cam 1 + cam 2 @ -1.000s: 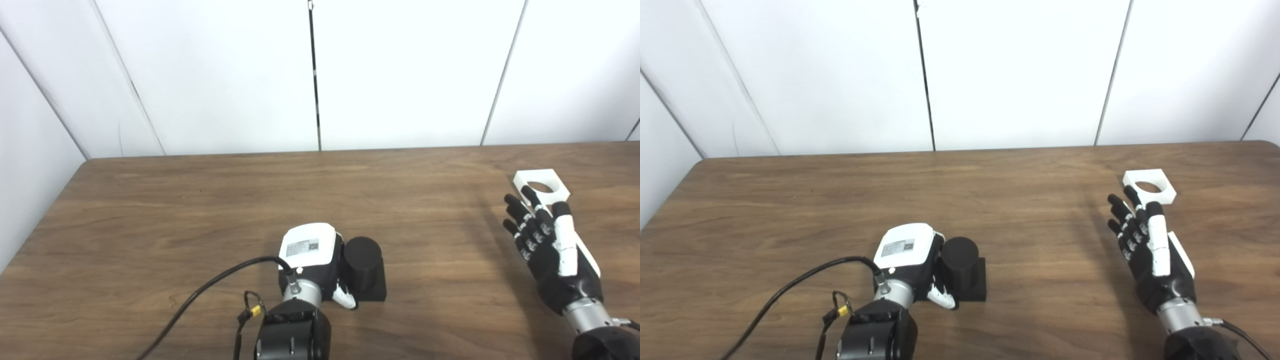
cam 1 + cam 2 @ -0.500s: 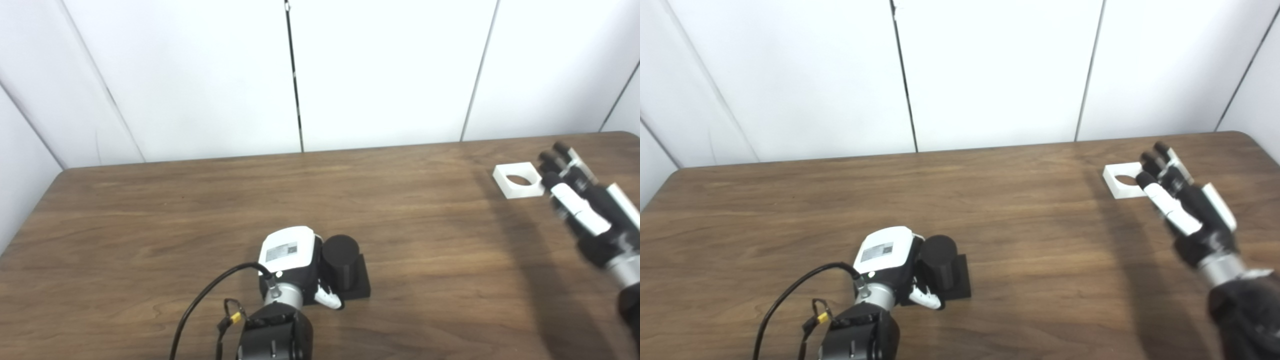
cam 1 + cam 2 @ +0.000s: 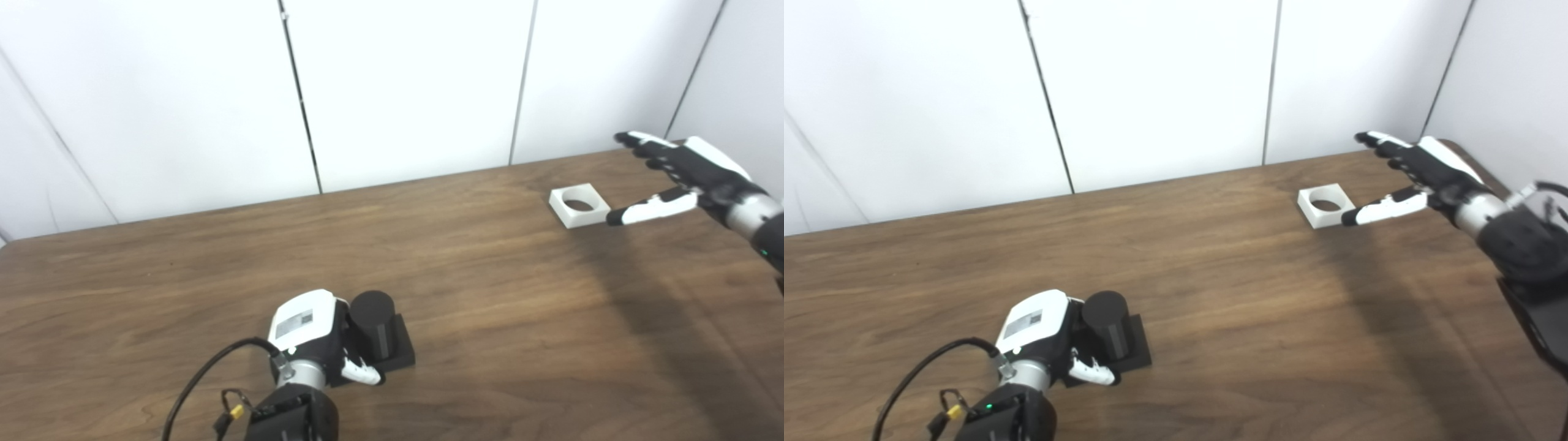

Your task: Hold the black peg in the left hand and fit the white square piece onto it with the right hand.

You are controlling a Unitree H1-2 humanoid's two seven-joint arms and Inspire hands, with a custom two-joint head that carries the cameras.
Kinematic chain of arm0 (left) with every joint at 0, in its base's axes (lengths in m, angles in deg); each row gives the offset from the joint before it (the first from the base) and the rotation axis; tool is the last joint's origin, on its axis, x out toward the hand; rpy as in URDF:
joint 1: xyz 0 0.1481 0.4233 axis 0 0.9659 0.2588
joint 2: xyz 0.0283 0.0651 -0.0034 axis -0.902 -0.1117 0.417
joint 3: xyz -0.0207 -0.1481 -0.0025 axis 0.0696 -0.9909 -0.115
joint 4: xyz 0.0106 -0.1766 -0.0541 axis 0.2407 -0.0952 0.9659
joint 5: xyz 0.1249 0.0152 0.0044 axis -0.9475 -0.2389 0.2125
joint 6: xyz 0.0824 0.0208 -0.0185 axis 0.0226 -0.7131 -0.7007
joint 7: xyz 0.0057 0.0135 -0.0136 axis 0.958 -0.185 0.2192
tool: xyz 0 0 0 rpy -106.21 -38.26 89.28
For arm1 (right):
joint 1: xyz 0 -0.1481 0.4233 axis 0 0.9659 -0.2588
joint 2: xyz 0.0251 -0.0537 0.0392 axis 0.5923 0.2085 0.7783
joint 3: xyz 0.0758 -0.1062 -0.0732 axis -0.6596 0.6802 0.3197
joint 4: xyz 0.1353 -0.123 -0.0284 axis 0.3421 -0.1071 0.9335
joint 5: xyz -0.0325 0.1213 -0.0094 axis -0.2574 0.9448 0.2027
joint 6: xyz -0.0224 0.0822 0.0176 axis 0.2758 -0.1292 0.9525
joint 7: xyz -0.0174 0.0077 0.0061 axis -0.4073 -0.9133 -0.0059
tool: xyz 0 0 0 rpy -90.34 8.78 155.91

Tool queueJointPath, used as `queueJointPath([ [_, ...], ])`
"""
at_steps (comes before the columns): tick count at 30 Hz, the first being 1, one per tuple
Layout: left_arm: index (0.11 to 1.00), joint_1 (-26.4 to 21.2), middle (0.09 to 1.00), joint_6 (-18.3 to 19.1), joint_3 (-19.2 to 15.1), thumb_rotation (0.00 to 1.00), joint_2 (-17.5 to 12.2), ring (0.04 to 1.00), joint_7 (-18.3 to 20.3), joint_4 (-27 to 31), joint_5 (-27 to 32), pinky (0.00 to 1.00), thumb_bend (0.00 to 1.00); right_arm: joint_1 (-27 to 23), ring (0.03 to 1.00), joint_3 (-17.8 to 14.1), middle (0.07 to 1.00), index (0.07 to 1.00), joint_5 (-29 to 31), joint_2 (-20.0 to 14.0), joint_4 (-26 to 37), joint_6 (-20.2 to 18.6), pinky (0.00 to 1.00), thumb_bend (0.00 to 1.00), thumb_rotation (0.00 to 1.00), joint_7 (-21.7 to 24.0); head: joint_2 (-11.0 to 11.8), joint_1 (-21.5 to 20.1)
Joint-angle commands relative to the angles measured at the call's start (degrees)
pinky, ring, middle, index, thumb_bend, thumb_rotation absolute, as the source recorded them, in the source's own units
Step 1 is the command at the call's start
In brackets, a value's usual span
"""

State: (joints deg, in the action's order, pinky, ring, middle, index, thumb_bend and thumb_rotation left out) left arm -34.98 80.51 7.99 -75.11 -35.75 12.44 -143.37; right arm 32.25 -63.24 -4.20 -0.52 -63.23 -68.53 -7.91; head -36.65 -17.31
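**Right hand spread beside the white piece, grasp not yet made**

The right hand [image 3: 686, 168] hangs above the far right of the table [image 3: 184, 257], fingers spread wide and holding nothing. Its thumb points toward the white square piece [image 3: 578, 206], the tip just beside the piece's near right corner; whether it touches cannot be told. The other fingers reach out above and beyond the piece, well off the wood.

The piece lies flat, its round hole facing up. To take it well, the hand probably needs to come down so that thumb and fingers close on opposite side walls, leaving the hole uncovered. A pinch across the hole would likely block the fit later. The piece looks low and light, so a sideways nudge from the thumb could slide it away.

Well apart, near the front of the table, the left hand [image 3: 318, 334] is wrapped around the black peg [image 3: 372, 321], which stands upright on its square black base [image 3: 401, 355]. That grip should keep the peg vertical while the piece is carried over.
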Motion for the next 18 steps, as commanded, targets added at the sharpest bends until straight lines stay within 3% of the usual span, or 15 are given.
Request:
queueJointPath([
  [1, 0.482, 1.9, 0.806, -1.2, 0.0, 0.05, -0.1, 0.866, 3.2, -0.7, -0.2, 0.83, 0.52, -5.4, 0.999, 2.0, 0.989, 0.945, -4.7, -3.2, -0.8, 2.0, 0.97, 1.0, 0.24, 1.5, 0.0, -0.3],
  [7, 0.482, 2.6, 0.791, -1.8, -0.1, 0.05, -0.4, 0.861, 3.2, 0.1, -0.3, 0.82, 0.52, -13.4, 1.0, 10.1, 0.991, 0.94, -14.7, -3.5, -8.1, 0.4, 0.99, 1.0, 0.19, 5.1, 0.5, -0.8],
  [9, 0.482, 2.7, 0.791, -2.0, -0.2, 0.05, -0.4, 0.86, 3.3, 0.3, -0.4, 0.82, 0.52, -15.7, 1.0, 12.1, 0.991, 0.94, -17.1, -3.0, -11.3, 1.4, 1.0, 1.0, 0.18, 5.9, 0.8, -0.9],
  [13, 0.482, 3.0, 0.795, -2.3, -0.6, 0.05, -0.2, 0.862, 3.8, 0.6, -0.6, 0.84, 0.52, -19.8, 1.0, 14.6, 0.971, 0.934, -20.2, -1.0, -17.3, 3.8, 1.0, 1.0, 0.19, 6.0, 1.1, -0.7],
  [18, 0.482, 3.8, 0.795, -2.5, -0.6, 0.05, 0.4, 0.863, 3.5, 0.9, -0.9, 0.84, 0.52, -23.5, 1.0, 17.1, 0.971, 0.937, -24.1, 1.6, -22.6, 2.9, 1.0, 1.0, 0.19, 6.3, 1.3, 0.1],
])
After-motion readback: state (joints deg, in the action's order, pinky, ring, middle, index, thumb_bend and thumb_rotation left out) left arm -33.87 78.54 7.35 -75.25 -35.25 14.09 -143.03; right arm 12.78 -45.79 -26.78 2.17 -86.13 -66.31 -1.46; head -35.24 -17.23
